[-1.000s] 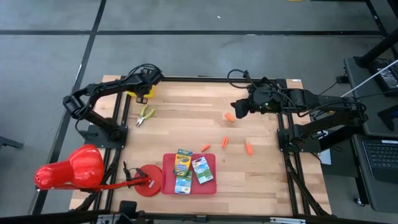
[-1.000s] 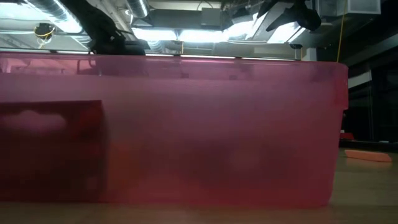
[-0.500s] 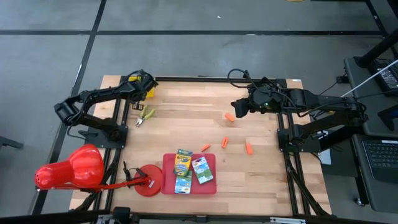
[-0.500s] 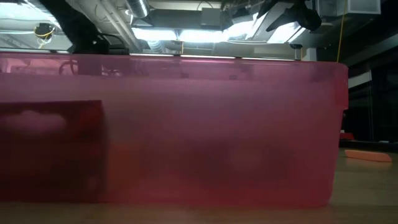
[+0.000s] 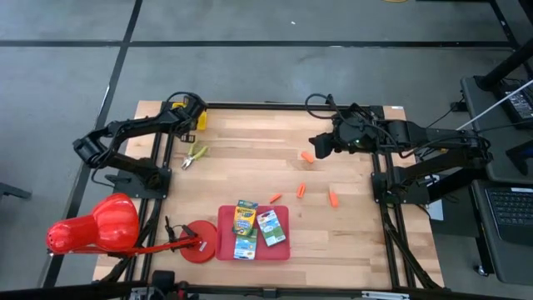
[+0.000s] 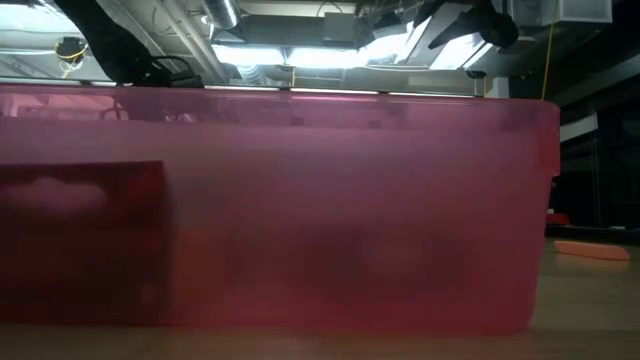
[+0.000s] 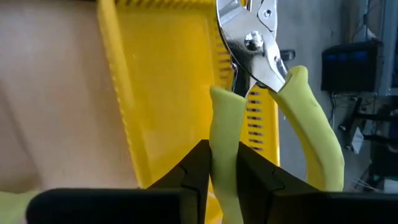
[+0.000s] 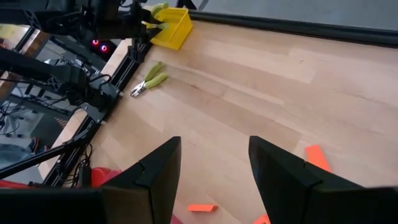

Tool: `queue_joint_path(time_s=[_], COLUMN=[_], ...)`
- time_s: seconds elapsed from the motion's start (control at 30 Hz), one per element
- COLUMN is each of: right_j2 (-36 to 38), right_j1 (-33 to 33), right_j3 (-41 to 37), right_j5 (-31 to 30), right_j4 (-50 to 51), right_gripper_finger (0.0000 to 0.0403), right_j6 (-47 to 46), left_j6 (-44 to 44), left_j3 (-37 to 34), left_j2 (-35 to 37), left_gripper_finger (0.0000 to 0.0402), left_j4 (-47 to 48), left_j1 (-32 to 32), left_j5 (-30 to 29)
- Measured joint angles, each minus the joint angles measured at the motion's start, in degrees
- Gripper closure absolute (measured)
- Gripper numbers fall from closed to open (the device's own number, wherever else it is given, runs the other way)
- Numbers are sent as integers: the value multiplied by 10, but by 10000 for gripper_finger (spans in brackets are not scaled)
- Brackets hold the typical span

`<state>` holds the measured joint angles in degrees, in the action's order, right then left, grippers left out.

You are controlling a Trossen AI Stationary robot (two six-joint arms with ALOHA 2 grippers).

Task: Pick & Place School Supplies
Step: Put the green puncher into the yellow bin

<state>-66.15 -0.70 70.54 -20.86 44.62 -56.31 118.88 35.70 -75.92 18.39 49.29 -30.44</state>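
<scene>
My left gripper [image 7: 224,155] is shut on yellow-green-handled pliers [image 7: 256,43] at the table's far left corner [image 5: 189,111], above a yellow bin [image 7: 165,93]. A second pair of pliers [image 5: 195,154] lies flat on the wood nearby. Several short orange sticks [image 5: 301,190] lie scattered mid-table. A crayon box [image 5: 244,218] and a green-white pack [image 5: 271,227] lie in the red tray [image 5: 254,250]. My right gripper [image 8: 212,168] hangs open above the table's far right part [image 5: 321,146], holding nothing. My left gripper pinches one yellow-green handle [image 7: 225,134] of the pliers between its two fingers. The handle runs forward out of the gap, with the metal head [image 7: 252,40] at the far end. The other handle [image 7: 311,130] stands free to one side. The pliers are lifted clear above the yellow bin.
A big red cone-shaped object [image 5: 92,229] and a red disc [image 5: 198,242] sit at the near left. In the low view the red tray's wall [image 6: 300,210] fills most of the picture, with one orange stick [image 6: 590,250] beside it. Bare wood lies mid-table.
My left gripper, still holding the pliers, has gone a little down, ending over the yellow bin. Its arm has drawn back to the left.
</scene>
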Motion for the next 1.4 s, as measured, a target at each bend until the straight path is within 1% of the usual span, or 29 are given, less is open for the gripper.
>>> queue_joint_path(time_s=[0.1,0.3,0.6,0.77,0.9,1.07,1.17,1.4], right_j2=[0,0,0,0,0,0,0,0], right_j1=[-6,-15,-17,-17,-17,-17,-17,-17], right_j3=[0,0,0,0,0,0,0,0], right_j5=[-10,-24,-27,-27,-27,-27,-27,-27], right_j4=[0,0,0,0,0,0,0,1], right_gripper_finger=[209,209,209,209,209,209,209,209], right_j6=[-3,-15,-18,-18,-16,-16,-15,-13], left_j6=[-1,-11,-26,-27,-36,-2,18,18], left_j3=[0,0,0,0,0,0,0,0], left_j2=[-4,-4,-4,-5,-5,-5,-5,8], left_gripper_finger=[342,348,309,296,291,288,289,287], left_j4=[-6,-7,-8,-21,-46,-46,-45,-45], left_j1=[1,1,-8,-11,-21,-31,-32,-32], left_j5=[5,-3,-16,-16,-31,-56,-59,-66])
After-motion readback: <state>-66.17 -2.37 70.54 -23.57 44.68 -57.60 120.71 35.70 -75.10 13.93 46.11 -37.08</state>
